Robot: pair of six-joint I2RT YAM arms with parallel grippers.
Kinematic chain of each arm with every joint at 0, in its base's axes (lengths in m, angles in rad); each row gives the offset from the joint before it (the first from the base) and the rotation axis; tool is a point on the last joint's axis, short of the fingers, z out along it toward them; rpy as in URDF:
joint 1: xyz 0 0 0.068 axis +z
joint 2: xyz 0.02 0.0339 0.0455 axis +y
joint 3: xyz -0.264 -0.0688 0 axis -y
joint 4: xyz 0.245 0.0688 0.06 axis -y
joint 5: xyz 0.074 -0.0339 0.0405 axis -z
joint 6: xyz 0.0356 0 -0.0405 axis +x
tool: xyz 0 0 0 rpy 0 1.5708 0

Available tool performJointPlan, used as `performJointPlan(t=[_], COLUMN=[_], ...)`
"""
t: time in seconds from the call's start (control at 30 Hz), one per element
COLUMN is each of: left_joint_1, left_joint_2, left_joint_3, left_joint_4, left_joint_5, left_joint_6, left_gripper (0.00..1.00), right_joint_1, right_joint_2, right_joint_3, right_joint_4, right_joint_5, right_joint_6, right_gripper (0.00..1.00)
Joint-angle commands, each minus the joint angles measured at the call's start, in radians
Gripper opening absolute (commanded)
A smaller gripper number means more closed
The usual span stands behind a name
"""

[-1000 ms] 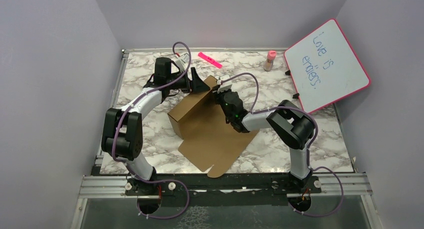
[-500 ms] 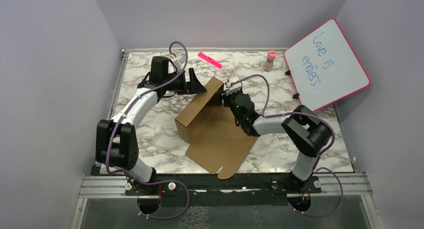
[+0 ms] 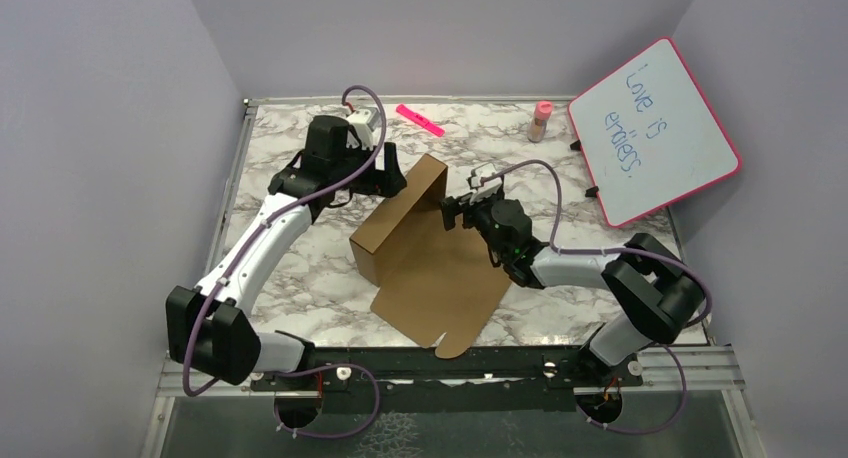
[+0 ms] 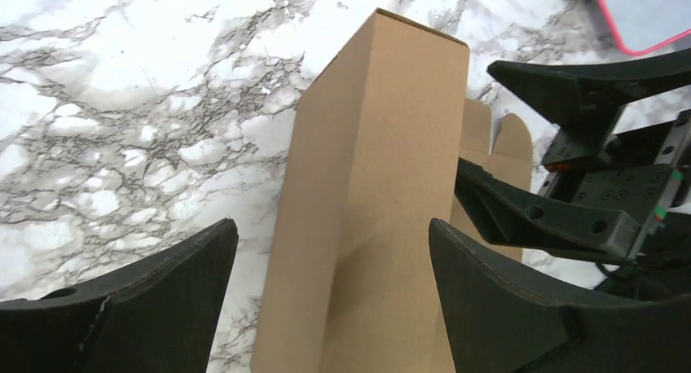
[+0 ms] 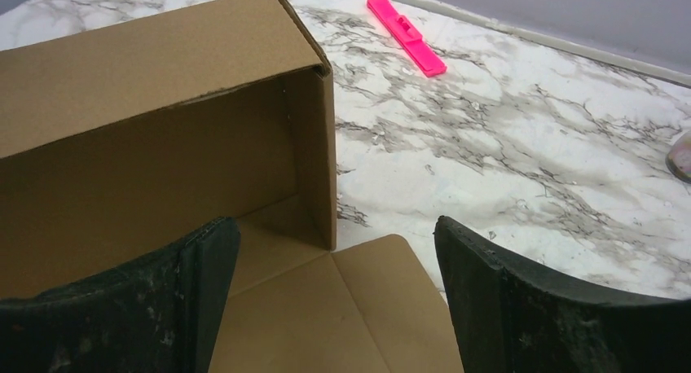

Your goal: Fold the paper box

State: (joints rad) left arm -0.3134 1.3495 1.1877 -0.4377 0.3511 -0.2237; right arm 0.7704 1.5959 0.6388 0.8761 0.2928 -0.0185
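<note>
The paper box (image 3: 430, 268) is brown cardboard lying in the middle of the table, with one long wall (image 3: 400, 203) folded upright and the rest flat. My left gripper (image 3: 392, 173) is at the far end of that wall, open. In the left wrist view the wall (image 4: 375, 169) shows between the fingers (image 4: 147, 308), with a gap only on the left side. My right gripper (image 3: 452, 210) hovers just right of the wall's far end, open and empty. Its wrist view looks over a flat flap (image 5: 358, 308) into the corner of the wall (image 5: 163, 88).
A pink-framed whiteboard (image 3: 655, 133) leans at the back right. A small pink bottle (image 3: 540, 121) stands near it. A pink strip (image 3: 420, 119) lies at the back, also in the right wrist view as the pink strip (image 5: 405, 32). The box's front flap (image 3: 450, 343) reaches the table's near edge.
The right gripper has opened, let go of the wall's far end and drawn back to the right. The left arm has stretched out, its gripper staying by the wall. The box shifted slightly.
</note>
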Motion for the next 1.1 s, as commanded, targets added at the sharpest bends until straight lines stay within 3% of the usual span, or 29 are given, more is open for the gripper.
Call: performJointPlan(t=[0.0, 0.2, 0.5, 0.77, 1.07], left_joint_1=[-0.096, -0.260, -0.562, -0.668, -0.693], left_joint_2=[-0.058, -0.066, 0.041, 0.192, 0.293], left_joint_3=[0.040, 0.076, 0.165, 0.199, 0.198], left_joint_4=[-0.078, -0.108, -0.185, -0.227, -0.226], left_joint_5=[-0.265, -0.512, -1.017, -1.247, -1.419], left_joint_6=[0.062, 0.085, 0.135, 0.154, 0.161], left_gripper=[0.88, 0.88, 0.87, 0.83, 0.80], right_joint_1=[-0.003, -0.003, -0.002, -0.003, -0.003], right_joint_2=[-0.081, -0.164, -0.301, -0.351, -0.402], right_joint_3=[-0.079, -0.213, -0.376, -0.404, -0.411], right_joint_4=[0.000, 0.087, 0.212, 0.225, 0.216], right_joint_5=[-0.012, 0.061, 0.194, 0.314, 0.369], right_joint_6=[0.054, 0.108, 0.177, 0.189, 0.152], right_gripper=[0.95, 0.99, 1.00, 1.00, 1.00])
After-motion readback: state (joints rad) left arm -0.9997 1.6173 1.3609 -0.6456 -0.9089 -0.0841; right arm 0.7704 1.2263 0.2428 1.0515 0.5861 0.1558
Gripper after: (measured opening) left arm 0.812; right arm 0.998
